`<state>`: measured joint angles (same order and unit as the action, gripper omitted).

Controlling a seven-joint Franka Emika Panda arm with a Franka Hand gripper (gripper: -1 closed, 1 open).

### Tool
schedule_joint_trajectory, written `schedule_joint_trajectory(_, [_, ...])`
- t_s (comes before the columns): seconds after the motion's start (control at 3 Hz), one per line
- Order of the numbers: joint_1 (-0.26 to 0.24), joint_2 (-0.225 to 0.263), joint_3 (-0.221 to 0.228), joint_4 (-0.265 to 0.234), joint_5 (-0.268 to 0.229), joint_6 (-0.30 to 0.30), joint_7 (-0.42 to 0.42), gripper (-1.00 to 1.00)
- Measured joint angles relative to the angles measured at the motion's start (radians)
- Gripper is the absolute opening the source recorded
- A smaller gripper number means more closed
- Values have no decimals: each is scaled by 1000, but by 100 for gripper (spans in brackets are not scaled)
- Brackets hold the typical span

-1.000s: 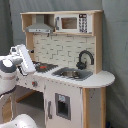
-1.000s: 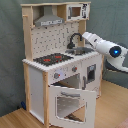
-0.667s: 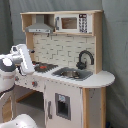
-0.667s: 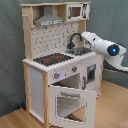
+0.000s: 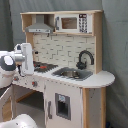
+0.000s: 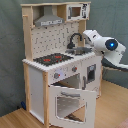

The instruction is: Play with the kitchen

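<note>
Toy kitchen (image 6: pixel 55 65) upright on the wooden floor (image 6: pixel 112 107) before a grey curtain, oven door (image 6: pixel 70 102) hanging open, arm's pincer (image 6: pixel 86 36) poised in front of the kitchen above counter height, finger state impossible to tell.

Toy kitchen (image 5: pixel 75 95): smooth matt white panels with light wood frame and trim. Hob (image 6: pixel 53 59): flat black, slightly glossy. Faucet (image 5: pixel 85 57): black, smooth, plastic-looking. Sink (image 5: pixel 72 73): grey, metallic sheen. Hood (image 5: pixel 39 26): grey, matt. Oven door (image 6: pixel 67 102): white frame, clear window pane. Robot arm (image 6: pixel 107 46): glossy white plastic shell. Floor (image 6: pixel 112 112) in the second exterior view: wood-look, smooth. Backdrop (image 5: pixel 117 45): dull grey cloth.
</note>
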<state>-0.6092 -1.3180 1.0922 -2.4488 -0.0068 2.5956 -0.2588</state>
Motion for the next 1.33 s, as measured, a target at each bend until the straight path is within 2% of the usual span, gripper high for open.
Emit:
schedule_joint_trajectory(0.33, [-20, 22, -3, 19, 85, -46, 6, 100])
schedule_joint_trajectory(0.67, [-56, 58, -2, 68, 159, -94, 7, 100])
schedule_joint_trajectory(1.0, [-101, 103, 4, 138, 217, -156, 15, 100])
schedule_joint_trajectory(1.33, [-158, 155, 11, 213, 249, -204, 17, 100])
